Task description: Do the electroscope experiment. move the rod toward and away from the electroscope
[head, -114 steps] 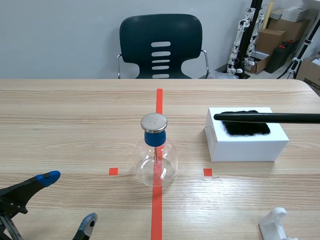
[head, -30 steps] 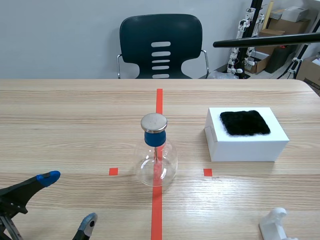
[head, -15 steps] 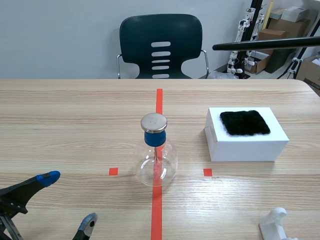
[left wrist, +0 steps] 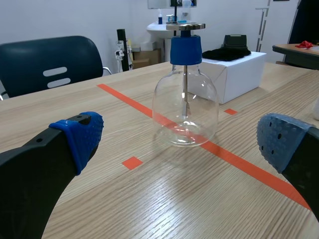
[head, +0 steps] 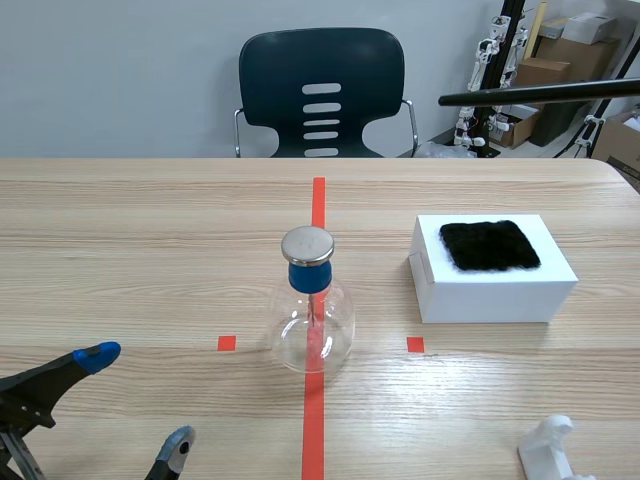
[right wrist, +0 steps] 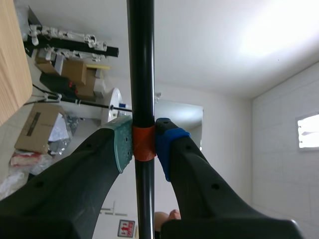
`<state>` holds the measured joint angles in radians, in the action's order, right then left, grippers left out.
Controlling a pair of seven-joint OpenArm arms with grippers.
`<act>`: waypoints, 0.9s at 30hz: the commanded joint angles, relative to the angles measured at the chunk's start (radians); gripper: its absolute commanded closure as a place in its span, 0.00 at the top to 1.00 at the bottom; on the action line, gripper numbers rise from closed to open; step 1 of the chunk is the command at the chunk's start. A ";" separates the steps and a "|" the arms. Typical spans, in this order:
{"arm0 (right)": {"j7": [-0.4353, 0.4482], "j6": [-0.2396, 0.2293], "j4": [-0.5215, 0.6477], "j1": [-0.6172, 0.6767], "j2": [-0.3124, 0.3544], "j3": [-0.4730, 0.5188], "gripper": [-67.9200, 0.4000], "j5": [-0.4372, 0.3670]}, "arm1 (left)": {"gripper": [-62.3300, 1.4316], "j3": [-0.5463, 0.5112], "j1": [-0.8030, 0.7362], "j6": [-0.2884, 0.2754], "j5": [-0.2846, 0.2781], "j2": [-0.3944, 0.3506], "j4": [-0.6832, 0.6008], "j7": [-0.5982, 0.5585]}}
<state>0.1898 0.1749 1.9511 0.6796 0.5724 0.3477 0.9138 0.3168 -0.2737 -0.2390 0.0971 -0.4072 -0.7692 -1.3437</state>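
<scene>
The electroscope [head: 312, 305] is a clear glass flask with a blue stopper and a metal disc on top, standing on the red tape line at the table's middle; it also shows ahead of my left gripper as the electroscope [left wrist: 185, 94]. A long black rod [head: 540, 93] hangs level, high above the table's far right. In the right wrist view my right gripper [right wrist: 143, 144] is shut on the rod [right wrist: 140, 59] at its orange band. My left gripper [left wrist: 174, 149] stands open low at the near left, its fingertips [head: 96, 354] blue.
A white box [head: 492, 285] with a black fur cloth [head: 489, 245] on top sits right of the flask. A white holder [head: 552, 448] stands at the near right edge. A dark chair [head: 321, 92] is behind the table; cartons and gear stand at the back right.
The rod rose from just above the fur cloth to high over the table's far right, and in the last half second its tip drew slightly rightward. The left arm stayed still.
</scene>
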 commanded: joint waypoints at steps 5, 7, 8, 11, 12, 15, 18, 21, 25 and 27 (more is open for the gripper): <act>-0.066 0.014 0.003 -0.122 0.088 -0.160 0.03 0.060 | 1.00 -0.001 0.000 -0.003 -0.006 -0.001 -0.011 -0.021; -0.069 0.014 0.003 -0.156 0.099 -0.208 0.03 0.093 | 1.00 -0.001 0.000 -0.003 -0.006 -0.001 -0.011 -0.021; -0.074 0.014 0.003 -0.171 0.104 -0.233 0.03 0.113 | 1.00 -0.001 0.000 -0.003 -0.006 -0.001 -0.011 -0.021; -0.097 0.010 0.002 -0.211 0.106 -0.299 0.02 0.178 | 1.00 -0.001 0.000 -0.003 -0.006 -0.001 -0.011 -0.021; -0.102 0.005 0.001 -0.222 0.106 -0.321 0.02 0.200 | 1.00 -0.001 0.000 -0.003 -0.006 -0.001 -0.011 -0.021; -0.106 -0.031 -0.004 -0.256 0.106 -0.377 0.02 0.248 | 1.00 -0.001 0.000 -0.003 -0.006 -0.001 -0.011 -0.021; -0.108 -0.043 -0.018 -0.284 0.106 -0.430 0.02 0.299 | 1.00 -0.001 0.000 -0.003 -0.006 -0.001 -0.011 -0.021; -0.110 -0.043 -0.036 -0.304 0.106 -0.469 0.02 0.338 | 1.00 -0.001 0.000 -0.003 -0.006 -0.001 -0.011 -0.021; -0.105 -0.043 -0.064 -0.319 0.103 -0.505 0.02 0.380 | 1.00 -0.001 0.000 -0.003 -0.006 -0.001 -0.011 -0.021; -0.098 -0.042 -0.076 -0.320 0.103 -0.517 0.02 0.386 | 1.00 -0.001 0.000 -0.003 -0.006 -0.001 -0.011 -0.021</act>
<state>0.0986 0.1181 1.8683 0.3756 0.6704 -0.1757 1.3018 0.3168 -0.2737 -0.2390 0.0967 -0.4072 -0.7692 -1.3437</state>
